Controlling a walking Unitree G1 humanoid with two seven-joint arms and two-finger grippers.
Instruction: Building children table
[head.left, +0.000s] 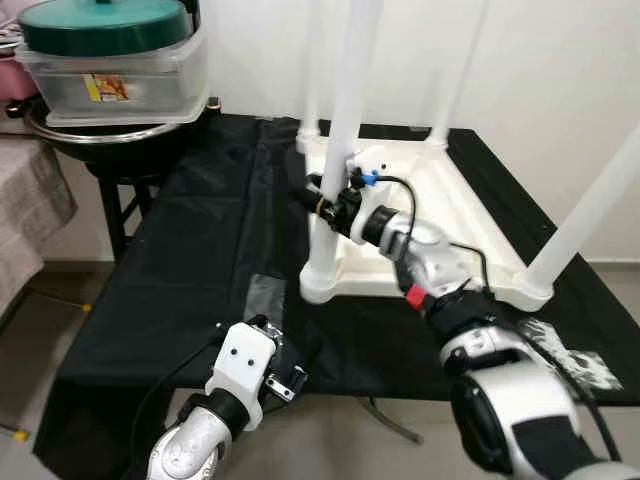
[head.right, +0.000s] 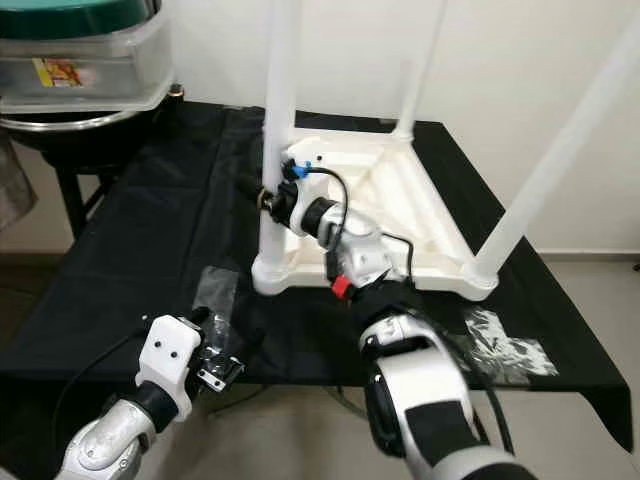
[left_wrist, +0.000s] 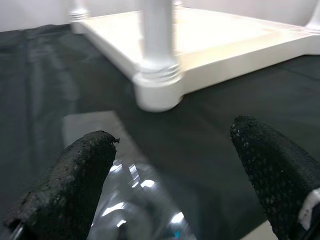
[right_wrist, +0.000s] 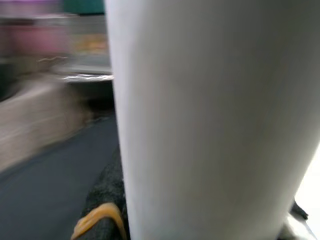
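Four white legs (head.left: 345, 120) straight up from upturned table (head.left: 440, 215), right claw (head.left: 322, 197) clamped on nearest; left claw (head.left: 285, 365) open.

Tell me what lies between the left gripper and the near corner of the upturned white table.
Between the left gripper and the white table lies black cloth bearing a clear plastic sheet, seen in the left wrist view.

Markings check: no legible text, brand or number found.
One colourful printed label (head.left: 105, 88) stands on the front wall of the clear plastic container (head.left: 150, 85) at the far left, under the green lid (head.left: 105, 25); its print is too small and blurred to read.
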